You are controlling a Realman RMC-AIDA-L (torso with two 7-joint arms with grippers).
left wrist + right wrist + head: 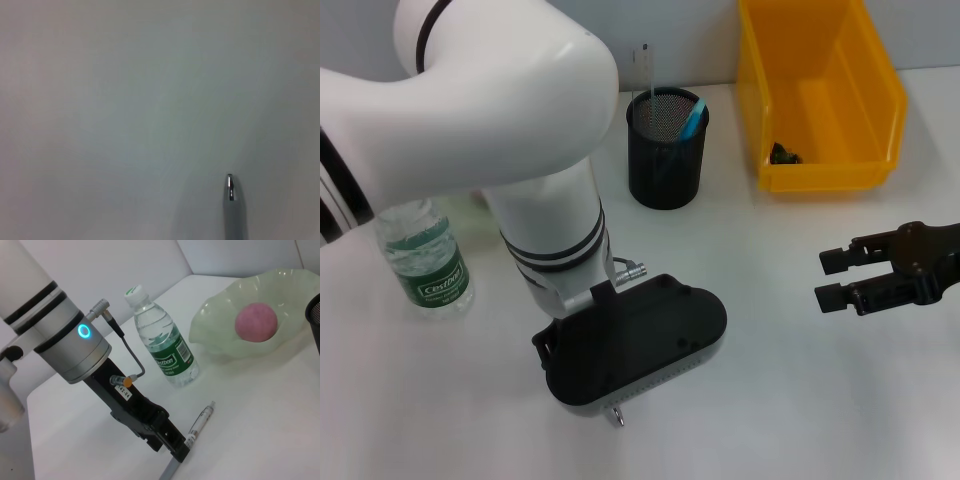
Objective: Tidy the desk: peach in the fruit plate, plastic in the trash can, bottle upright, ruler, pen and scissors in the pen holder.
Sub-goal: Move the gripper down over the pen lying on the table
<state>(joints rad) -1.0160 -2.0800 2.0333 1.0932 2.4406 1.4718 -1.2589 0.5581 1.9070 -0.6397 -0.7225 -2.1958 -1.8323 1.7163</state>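
L pincer (175, 447) down at pen (201, 422) on surface, jaw state can't tell; off-centre pinch cd roll it; R pincer (832, 278) apart, idle.

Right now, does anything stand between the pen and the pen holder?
Nothing visible does. The pen lies by the left hand; the bottle stands aside of the way to the pen holder. The right hand hovers apart.

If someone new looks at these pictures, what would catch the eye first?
The big white left arm fills the head view, its left gripper down at the pen on the table. Next come the yellow trash can at the far right and the pink peach in the fruit plate behind the upright bottle.
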